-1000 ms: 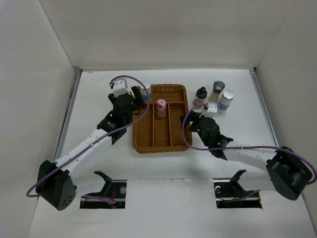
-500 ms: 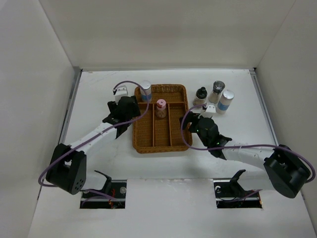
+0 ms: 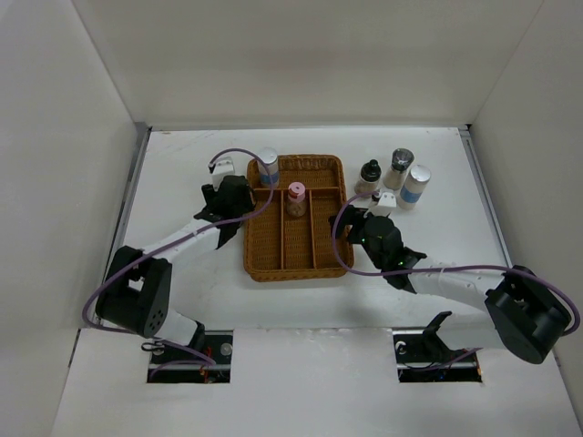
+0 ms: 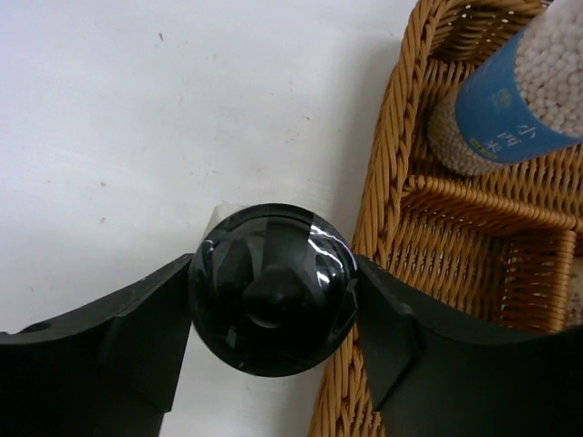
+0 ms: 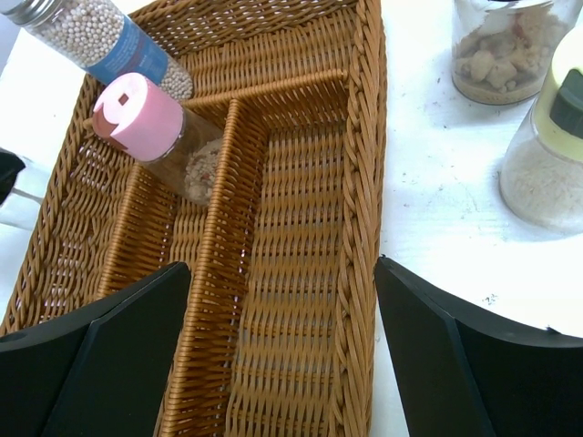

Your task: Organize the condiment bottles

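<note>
Left wrist: left gripper [image 4: 273, 314] clamped on black-capped jar [image 4: 271, 273] just beside wicker tray [image 4: 383, 182] rim; right gripper [image 5: 281, 273] apart above tray.

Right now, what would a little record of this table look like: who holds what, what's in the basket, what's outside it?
Left end effector: shut on black-capped bottle, outside tray, by its left rim
Right end effector: open, empty, above tray
In tray: blue-label bottle, pink-capped bottle
Right of tray: dark-topped bottle, grey-capped bottle, silver-capped blue-label bottle
</note>
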You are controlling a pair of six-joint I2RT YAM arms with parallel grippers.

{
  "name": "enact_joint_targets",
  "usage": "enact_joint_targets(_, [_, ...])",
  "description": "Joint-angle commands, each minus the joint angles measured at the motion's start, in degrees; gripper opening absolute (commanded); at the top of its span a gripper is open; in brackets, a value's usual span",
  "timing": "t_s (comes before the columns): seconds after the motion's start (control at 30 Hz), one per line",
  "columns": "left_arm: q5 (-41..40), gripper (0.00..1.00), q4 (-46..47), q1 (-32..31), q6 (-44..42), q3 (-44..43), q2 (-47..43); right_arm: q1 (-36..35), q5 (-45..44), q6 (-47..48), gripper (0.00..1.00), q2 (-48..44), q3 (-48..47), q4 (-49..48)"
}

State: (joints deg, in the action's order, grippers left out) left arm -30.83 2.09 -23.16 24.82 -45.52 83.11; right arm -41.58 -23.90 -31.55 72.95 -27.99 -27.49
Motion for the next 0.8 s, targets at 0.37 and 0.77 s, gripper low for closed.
enact_joint_targets(0.37, [-10.74,0.41,-1.81,-8.51,-6.53,-3.96,-16.83,0.06,0.87,-0.7,0.89,0.97,-1.28,-2.31])
enact_joint_targets(0.77, [-0.55,0.41,-1.47,-25.74,-0.12,-10.47,-9.99,1.9,-4.84,-2.11,0.87,-7.55,3.9,-4.94])
